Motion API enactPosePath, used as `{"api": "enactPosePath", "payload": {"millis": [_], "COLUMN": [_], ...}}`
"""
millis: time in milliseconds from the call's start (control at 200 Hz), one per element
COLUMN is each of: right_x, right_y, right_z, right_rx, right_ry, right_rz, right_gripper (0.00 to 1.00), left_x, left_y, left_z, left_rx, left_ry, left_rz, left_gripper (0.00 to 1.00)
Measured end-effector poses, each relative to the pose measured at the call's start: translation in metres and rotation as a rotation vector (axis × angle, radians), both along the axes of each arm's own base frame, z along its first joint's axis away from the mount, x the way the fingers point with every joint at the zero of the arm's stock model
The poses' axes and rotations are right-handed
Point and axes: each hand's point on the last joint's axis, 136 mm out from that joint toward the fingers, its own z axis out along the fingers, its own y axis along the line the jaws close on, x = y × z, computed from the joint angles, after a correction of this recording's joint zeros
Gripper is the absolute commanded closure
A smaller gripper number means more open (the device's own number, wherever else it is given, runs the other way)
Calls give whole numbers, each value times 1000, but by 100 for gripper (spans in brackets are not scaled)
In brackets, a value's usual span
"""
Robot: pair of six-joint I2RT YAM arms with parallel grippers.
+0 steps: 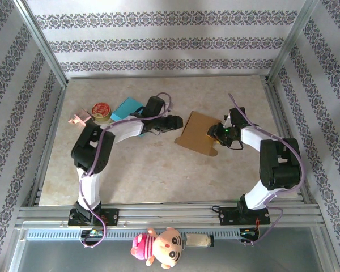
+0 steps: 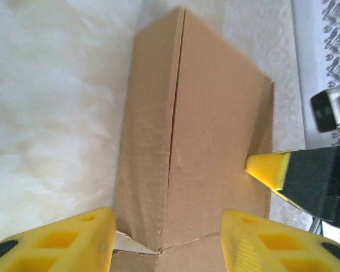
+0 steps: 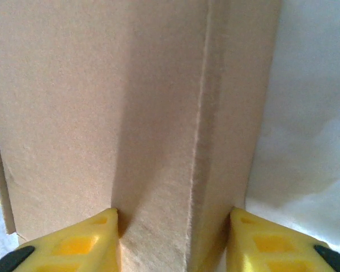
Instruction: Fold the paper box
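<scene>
Beige marbled table (image 1: 158,175), patterned walls (image 1: 158,45); paper box (image 1: 197,133) near surface centre, part-folded; left gripper (image 2: 167,241) half open, straddling box corner, gripping nothing; right gripper (image 3: 173,235) pinching opposite creased edge. Cardboard likely light, stiff, creasable; grip edges beside creases.

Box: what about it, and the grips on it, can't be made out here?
- Top view: the box is too small to read its folds, and the right gripper covers its right edge.
- Left wrist: the box's near end is cut off by the bottom edge, between the fingers of the left gripper. Whether they squeeze it is unclear.
- Right wrist: the right gripper's fingers flank a box ridge at the bottom edge. Contact is unclear.
</scene>
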Motion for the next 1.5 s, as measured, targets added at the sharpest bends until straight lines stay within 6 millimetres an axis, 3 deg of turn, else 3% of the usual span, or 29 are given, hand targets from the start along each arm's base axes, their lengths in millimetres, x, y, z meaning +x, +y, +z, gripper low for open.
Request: {"api": "enactPosePath", "payload": {"millis": [135, 420, 665, 1034, 1154, 1499], "right_x": [0, -1, 4, 7, 9, 13], "right_y": [4, 10, 2, 1, -2, -16], "right_z": [0, 6, 10, 7, 8, 9], "right_rx": [41, 186, 258, 350, 370, 394], "right_ry": [-18, -34, -60, -80, -83, -109], "right_rz": [52, 116, 108, 111, 100, 71], "right_gripper": [80, 83, 88, 92, 94, 98], "left_x": [16, 18, 13, 7, 0, 4], "left_y": [18, -2, -2, -20, -19, -23], "left_z": [17, -11, -24, -20, -30, -27], "left_rx": [-55, -172, -204, -349, -350, -393], "left_ry": [-35, 54, 93, 130, 143, 134], "left_rz": [67, 39, 60, 88, 106, 118], "left_gripper": [0, 0, 0, 0, 0, 0]}}
